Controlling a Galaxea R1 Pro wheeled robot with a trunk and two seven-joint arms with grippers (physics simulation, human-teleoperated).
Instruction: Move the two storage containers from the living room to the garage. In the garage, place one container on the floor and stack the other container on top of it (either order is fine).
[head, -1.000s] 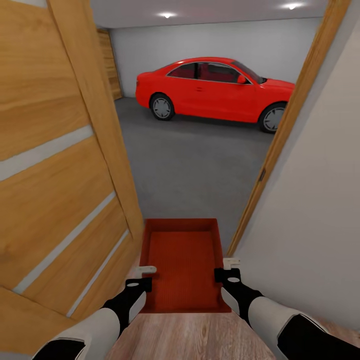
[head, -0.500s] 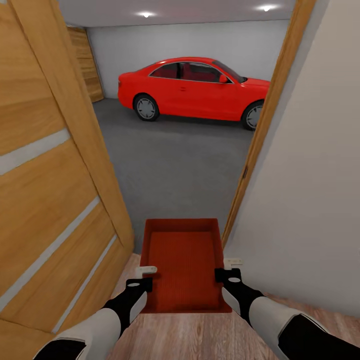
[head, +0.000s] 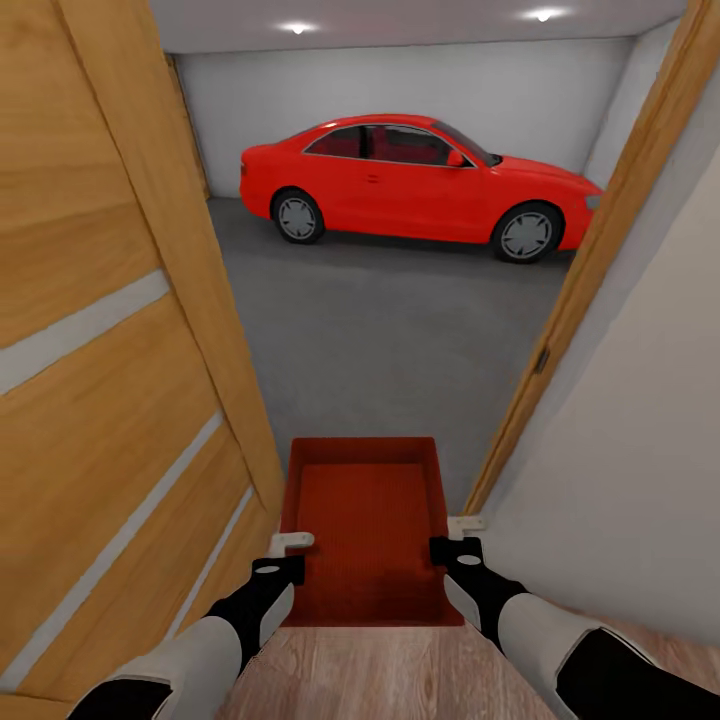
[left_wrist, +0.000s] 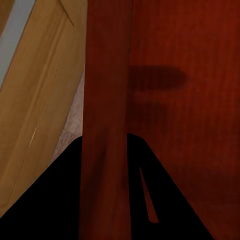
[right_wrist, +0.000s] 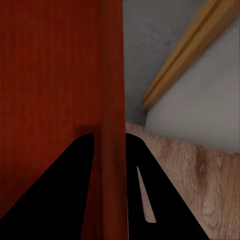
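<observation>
an orange-red storage container (head: 366, 525) hangs level in front of the robot, carried between both arms at the threshold of a doorway, its open top showing a ribbed inner bottom. its far end reaches over the dark grey concrete floor (head: 390, 330) of the garage, while its near end sits above light wood planks (head: 400, 670).

the left gripper (head: 288, 545) pinches the container's left wall, one finger inside the box and one outside; in the left wrist view the thin red wall (left_wrist: 106, 125) runs straight between the dark jaws. the right gripper (head: 452, 530) clamps the right wall the same way, and the right wrist view shows that wall (right_wrist: 112, 115) standing edge-on between its jaws.

just beside the left arm stands an open oak door (head: 110, 350) with pale frosted strips, very near the container's left side. on the right, a wooden door frame (head: 590, 280) slants up along a white wall (head: 640, 450), near the right gripper.

well beyond, inside the garage, a red car (head: 420, 185) is parked side-on against the pale grey back wall (head: 400, 80), under two ceiling lights (head: 296, 28).
</observation>
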